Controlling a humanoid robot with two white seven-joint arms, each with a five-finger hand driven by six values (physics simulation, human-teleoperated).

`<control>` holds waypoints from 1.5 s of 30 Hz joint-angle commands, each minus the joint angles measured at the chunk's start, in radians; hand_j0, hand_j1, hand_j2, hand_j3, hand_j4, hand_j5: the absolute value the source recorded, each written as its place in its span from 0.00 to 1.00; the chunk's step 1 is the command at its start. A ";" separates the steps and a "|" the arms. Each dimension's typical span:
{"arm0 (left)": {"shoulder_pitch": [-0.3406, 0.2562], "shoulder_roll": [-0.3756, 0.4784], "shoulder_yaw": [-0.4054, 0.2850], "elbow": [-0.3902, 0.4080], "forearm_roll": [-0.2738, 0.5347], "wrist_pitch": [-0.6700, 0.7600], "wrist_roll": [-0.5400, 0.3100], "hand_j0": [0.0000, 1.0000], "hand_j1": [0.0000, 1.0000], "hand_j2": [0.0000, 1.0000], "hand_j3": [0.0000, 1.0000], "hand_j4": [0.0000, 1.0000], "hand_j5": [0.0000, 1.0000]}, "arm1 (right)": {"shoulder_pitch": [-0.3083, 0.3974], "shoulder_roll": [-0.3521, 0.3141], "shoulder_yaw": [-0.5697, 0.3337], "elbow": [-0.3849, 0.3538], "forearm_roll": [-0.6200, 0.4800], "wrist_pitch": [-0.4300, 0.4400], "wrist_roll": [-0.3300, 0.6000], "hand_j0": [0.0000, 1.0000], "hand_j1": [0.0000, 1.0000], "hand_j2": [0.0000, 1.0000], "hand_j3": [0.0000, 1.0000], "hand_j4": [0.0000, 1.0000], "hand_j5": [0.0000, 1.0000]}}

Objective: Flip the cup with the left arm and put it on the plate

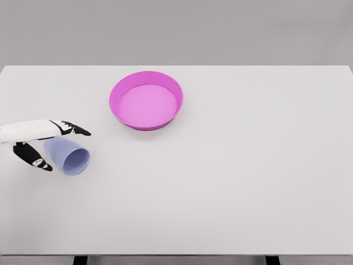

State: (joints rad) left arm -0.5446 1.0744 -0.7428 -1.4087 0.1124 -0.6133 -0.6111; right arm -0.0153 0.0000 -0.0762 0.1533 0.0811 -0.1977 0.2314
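Lilac cup (67, 155), on its side on the counter (231, 182), well short and left of the pink plate (145, 100); my left robot hand (41, 144) straddles its base, fingers apart, not visibly clamped; flipping and placing remain undone.

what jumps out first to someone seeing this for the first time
The bright magenta plate stands out at the far middle of the white table. At the left edge, the left hand reaches around a pale blue cup lying on its side, mouth toward the camera.
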 commanded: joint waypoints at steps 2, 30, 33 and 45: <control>0.002 -0.022 -0.001 0.005 -0.005 0.002 0.000 1.00 1.00 1.00 1.00 1.00 1.00 | 0.000 0.000 0.000 0.000 0.000 0.000 0.000 1.00 1.00 1.00 1.00 1.00 1.00; 0.002 -0.039 -0.032 0.013 0.026 0.002 0.000 0.58 0.58 0.58 0.58 0.58 0.58 | 0.000 0.000 0.000 0.000 0.002 0.000 0.000 1.00 1.00 1.00 1.00 1.00 1.00; 0.000 -0.041 -0.029 -0.027 0.139 0.002 0.000 0.52 0.52 0.52 0.52 0.52 0.52 | 0.000 0.000 0.000 0.000 0.002 0.000 0.000 1.00 1.00 1.00 1.00 1.00 1.00; -0.040 -0.110 -0.021 -0.052 0.503 0.002 0.000 0.40 0.40 0.40 0.40 0.40 0.40 | 0.000 0.000 0.000 0.000 0.000 0.000 0.000 1.00 1.00 1.00 1.00 1.00 1.00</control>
State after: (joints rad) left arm -0.5844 0.9678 -0.7632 -1.4567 0.5394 -0.6120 -0.6118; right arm -0.0153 0.0000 -0.0763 0.1533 0.0815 -0.1977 0.2314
